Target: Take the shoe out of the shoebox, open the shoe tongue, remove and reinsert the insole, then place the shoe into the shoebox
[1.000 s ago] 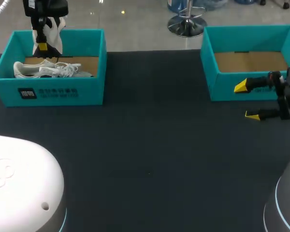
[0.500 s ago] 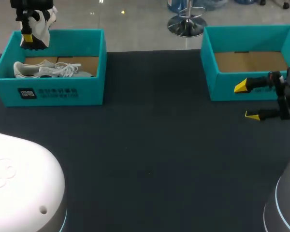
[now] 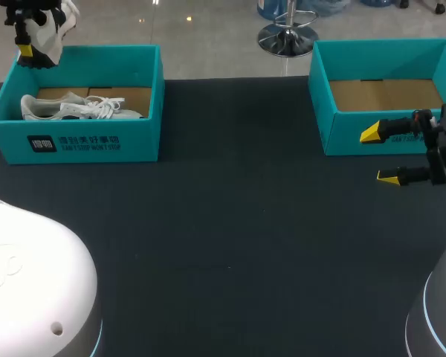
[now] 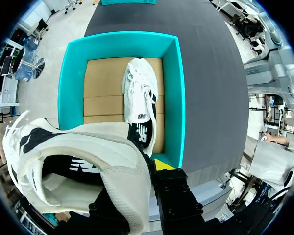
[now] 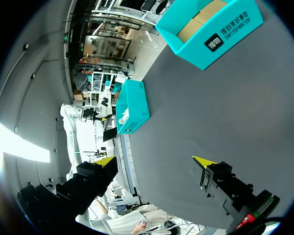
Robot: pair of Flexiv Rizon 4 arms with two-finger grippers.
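Note:
My left gripper (image 3: 31,39) hangs above the back left corner of the left teal shoebox (image 3: 74,141), shut on the collar of a white shoe (image 3: 48,26). In the left wrist view the held shoe (image 4: 73,161) fills the space at the gripper (image 4: 147,176), opening toward the camera, and one yellow fingertip (image 4: 161,164) shows beside it. A second white shoe (image 3: 74,108) stands on its sole in the shoebox (image 4: 68,93), seen below the gripper as a shoe (image 4: 142,98). My right gripper (image 3: 379,156) is open and empty in front of the right teal box (image 3: 323,111); its view shows the gripper (image 5: 154,161) over bare mat.
The right box (image 5: 210,29) holds only its cardboard floor. The dark table mat (image 3: 230,223) stretches between the two boxes. The left box (image 5: 132,107) shows far ahead of the right gripper.
My left gripper has moved back and to the left with the white shoe. The right arm has stayed still.

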